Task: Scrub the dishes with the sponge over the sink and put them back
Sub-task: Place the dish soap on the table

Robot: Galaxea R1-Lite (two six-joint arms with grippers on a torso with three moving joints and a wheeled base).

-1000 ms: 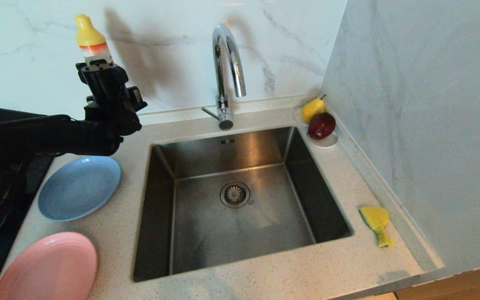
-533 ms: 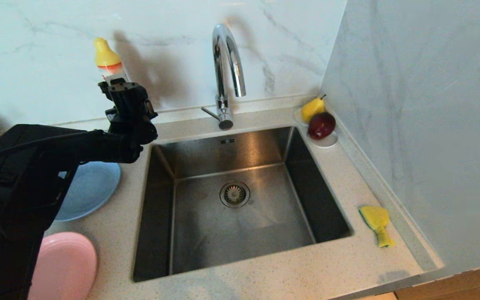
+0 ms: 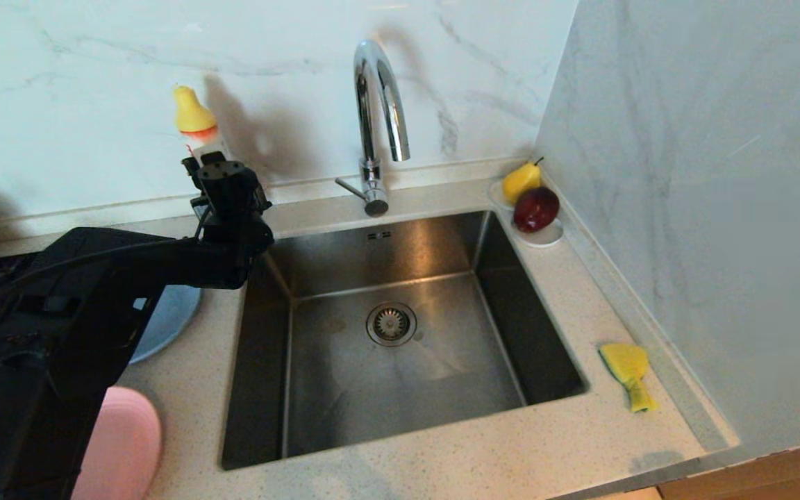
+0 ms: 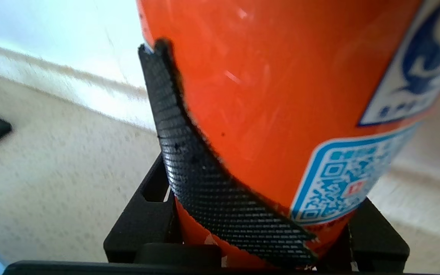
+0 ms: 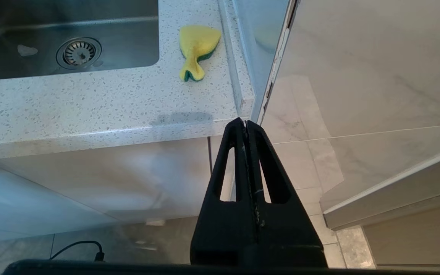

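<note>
Head view shows the left gripper (image 3: 214, 165) near the back left corner of the sink (image 3: 400, 333), its jaws squeezed on an orange soap bottle (image 3: 195, 125) with a yellow cap. The bottle stands upright, just in front of the white marble wall (image 3: 60, 104). In the left wrist view a ridged black finger (image 4: 204, 179) presses on the bottle's shiny orange side. The sink is a wide, deep steel box with lots of open room and one round drain (image 3: 391, 323). One curved shiny tap (image 3: 376, 118) stands at its back edge. Two plates lie left of the sink, one blue plate (image 3: 174, 312) and one pink plate (image 3: 126, 444), both partly hidden by the black arm. One soft yellow sponge (image 3: 628, 371) lies on the speckled counter (image 3: 442, 458), right of the sink near the side wall. The right gripper (image 5: 246, 126) hangs higher than the counter, just off its front edge, jaws closed on nothing.
</note>
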